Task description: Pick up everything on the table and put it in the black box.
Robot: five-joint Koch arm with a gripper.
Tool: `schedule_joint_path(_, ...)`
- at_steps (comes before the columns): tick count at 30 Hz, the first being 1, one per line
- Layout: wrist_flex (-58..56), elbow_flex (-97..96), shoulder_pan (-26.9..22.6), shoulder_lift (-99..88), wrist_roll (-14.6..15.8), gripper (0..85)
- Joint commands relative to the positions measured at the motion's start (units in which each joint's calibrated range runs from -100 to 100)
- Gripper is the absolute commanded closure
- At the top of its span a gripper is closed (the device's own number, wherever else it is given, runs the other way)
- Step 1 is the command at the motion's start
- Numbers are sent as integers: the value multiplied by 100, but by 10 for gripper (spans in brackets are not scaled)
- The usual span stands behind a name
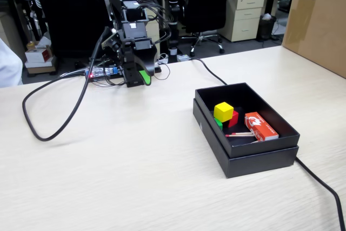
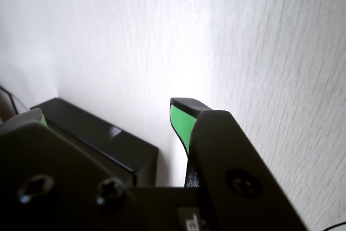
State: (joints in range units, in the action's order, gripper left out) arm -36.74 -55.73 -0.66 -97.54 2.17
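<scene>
From the fixed view I see the arm folded back at the far side of the counter [image 1: 135, 171], its gripper [image 1: 141, 77] hanging low near its own base with a green pad showing. The black box [image 1: 259, 158] sits well apart from it, toward the right of this view. Inside it the yellow cube [image 1: 223, 111] rests on top of the red cube [image 1: 233, 118] and the green cube [image 1: 218, 123], all three bunched near the box's left middle. Beside them lie an orange-red packet [image 1: 261, 126] and a thin stick [image 1: 240, 134], both on the box floor. I find no cube on the bare counter. A black cable [image 1: 51, 128] loops across the left part of the surface, and a brown carton [image 1: 319, 20] stands at the far right.

From the wrist view I look across pale wood grain. The gripper [image 2: 102, 114] has its jaws standing apart with nothing between them: one green-padded tip at centre, the other just showing at the left edge. The box [image 2: 97, 136] appears as a dark corner low in the picture.

I judge the collecting step finished, with the arm apparently at rest. The next move, as I read it, calls only for a check that nothing small remains on the counter.
</scene>
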Motion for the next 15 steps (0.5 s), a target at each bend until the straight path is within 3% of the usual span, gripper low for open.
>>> schedule_joint_path(1,637,-166,127,-177,-68,382)
schedule_joint_path(3,1251,-746,220,-177,-156,374)
schedule_joint_path(7,3514,-2460,313,-154,-527,383)
schedule_joint_path(15,4119,-3566,308,-143,-591,382)
